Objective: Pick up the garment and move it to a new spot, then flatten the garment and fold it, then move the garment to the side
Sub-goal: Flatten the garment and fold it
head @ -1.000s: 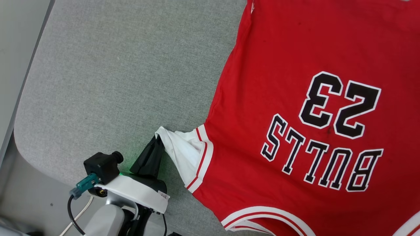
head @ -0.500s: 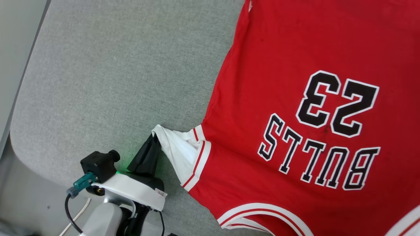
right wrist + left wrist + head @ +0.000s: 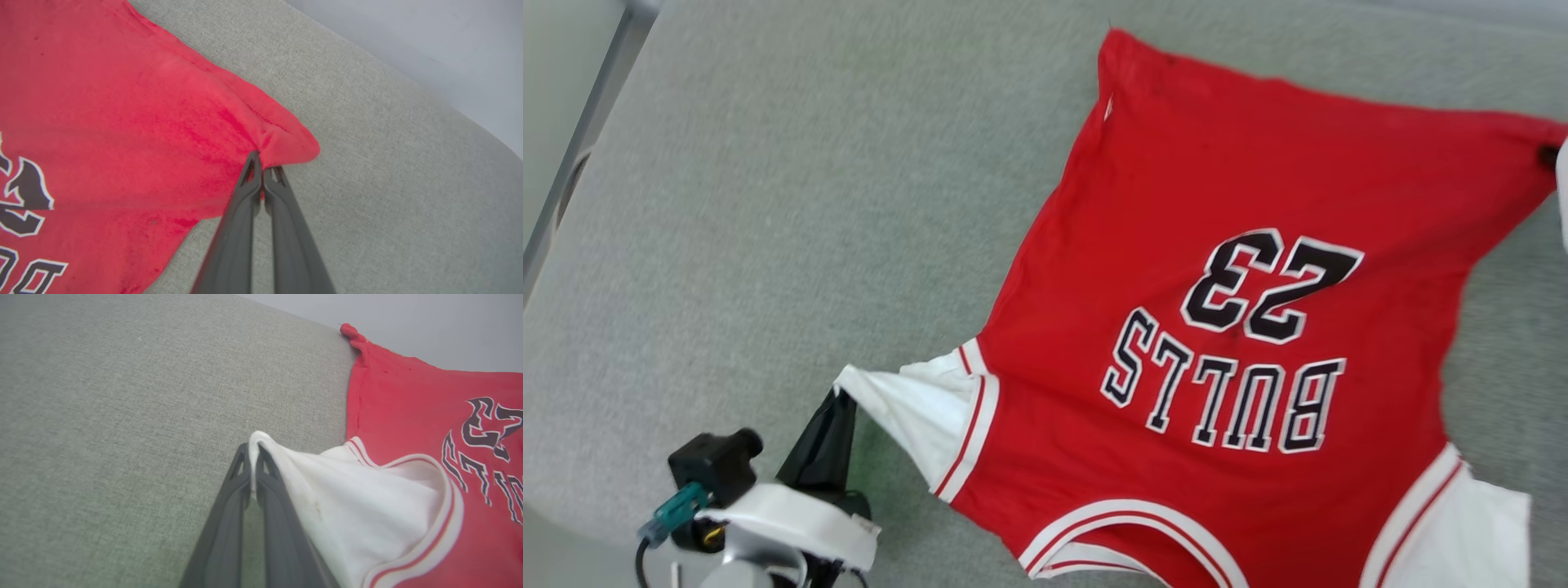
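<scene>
The garment (image 3: 1217, 327) lies spread on the grey fabric surface (image 3: 768, 204), printed side up. Its collar is at the near edge and its hem at the far edge, so the number 23 (image 3: 1270, 282) reads upside down in the head view.

The left sleeve (image 3: 915, 416) is white and is drawn out to the left into a point. The left gripper (image 3: 253, 451) is closed on the tip of this sleeve, with cloth pinched between its fingers. The right sleeve (image 3: 1462, 531) lies at the near right.

The right gripper (image 3: 263, 163) is closed on the far right hem corner (image 3: 286, 143), with red cloth bunched at its fingertips.

Compared with the earlier head pictures, the whole picture has shifted, so the camera has moved. The far hem and the right sleeve are now in frame. The left gripper's hold on the sleeve tip is unchanged.
</scene>
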`<state>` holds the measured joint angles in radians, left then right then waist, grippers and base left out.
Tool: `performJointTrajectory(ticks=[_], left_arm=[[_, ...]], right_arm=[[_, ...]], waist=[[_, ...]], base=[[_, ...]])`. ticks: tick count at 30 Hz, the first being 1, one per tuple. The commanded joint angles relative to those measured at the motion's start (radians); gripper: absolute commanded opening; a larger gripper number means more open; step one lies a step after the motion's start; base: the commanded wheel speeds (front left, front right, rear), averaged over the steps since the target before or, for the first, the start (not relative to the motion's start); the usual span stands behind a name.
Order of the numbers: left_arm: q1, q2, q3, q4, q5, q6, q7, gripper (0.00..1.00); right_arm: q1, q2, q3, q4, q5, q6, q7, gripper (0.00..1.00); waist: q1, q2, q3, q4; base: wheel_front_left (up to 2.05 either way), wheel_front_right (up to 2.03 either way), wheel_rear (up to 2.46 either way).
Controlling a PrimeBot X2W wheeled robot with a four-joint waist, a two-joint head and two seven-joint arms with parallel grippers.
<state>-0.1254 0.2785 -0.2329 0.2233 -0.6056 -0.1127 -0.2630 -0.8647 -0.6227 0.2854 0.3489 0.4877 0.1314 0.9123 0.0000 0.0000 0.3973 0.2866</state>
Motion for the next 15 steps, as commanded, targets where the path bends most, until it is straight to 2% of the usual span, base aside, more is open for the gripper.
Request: performJointTrajectory(ticks=[1, 6, 7, 9, 15], left_arm=[[0.021, 0.012, 0.01, -0.004, -0.003, 0.01, -0.002, 0.0], [0.072, 0.03, 0.022, -0.021, 0.001, 0.035, 0.004, 0.0], [0.101, 0.04, 0.031, -0.038, -0.003, 0.049, 0.007, 0.0], [0.122, 0.046, 0.036, -0.05, -0.006, 0.059, 0.01, 0.0], [0.171, 0.062, 0.054, -0.079, -0.014, 0.084, 0.017, 0.0]], right_arm=[[0.046, -0.014, 0.006, -0.019, 0.025, -0.001, -0.021, 0.0], [0.219, -0.077, 0.012, -0.13, 0.1, -0.001, -0.081, 0.0], [0.349, -0.113, -0.019, -0.197, 0.143, -0.001, -0.099, 0.0], [0.438, -0.129, -0.054, -0.24, 0.161, -0.001, -0.105, 0.0], [0.676, -0.12, -0.137, -0.34, 0.186, -0.001, -0.104, 0.0]], waist=[[0.0, 0.0, -0.065, -0.056], [0.0, 0.0, -0.125, -0.096], [0.0, 0.0, -0.153, -0.119], [0.0, 0.0, -0.168, -0.136], [0.0, 0.0, -0.202, -0.185]], base=[[0.0, 0.0, 0.0], [0.0, 0.0, 0.0], [0.0, 0.0, 0.0], [0.0, 0.0, 0.0], [0.0, 0.0, 0.0]])
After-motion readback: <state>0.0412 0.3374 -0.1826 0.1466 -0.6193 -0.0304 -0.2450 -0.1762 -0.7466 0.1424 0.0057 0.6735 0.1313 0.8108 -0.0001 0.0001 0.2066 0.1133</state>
